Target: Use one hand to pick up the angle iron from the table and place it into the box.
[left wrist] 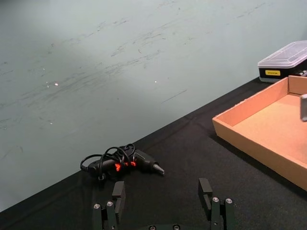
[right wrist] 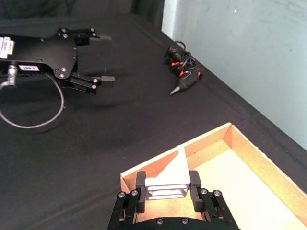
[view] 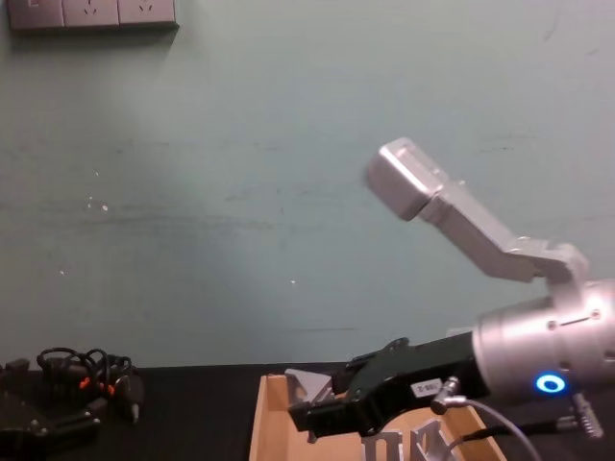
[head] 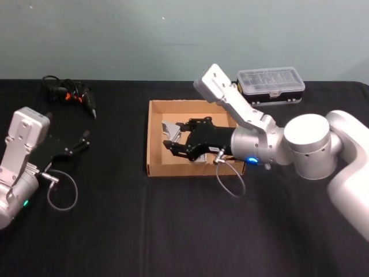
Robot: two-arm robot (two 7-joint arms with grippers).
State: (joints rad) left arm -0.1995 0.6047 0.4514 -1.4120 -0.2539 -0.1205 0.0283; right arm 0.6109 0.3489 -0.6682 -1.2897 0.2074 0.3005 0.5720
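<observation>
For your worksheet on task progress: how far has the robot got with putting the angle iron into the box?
Done: the angle iron is off the table, gripped by the right gripper. In hand: it is held over the box. Left: lowering and releasing it. The left gripper is open, off to the left side.

box [head: 155, 138] floor partly hidden beneath right pincer [head: 176, 140]
</observation>
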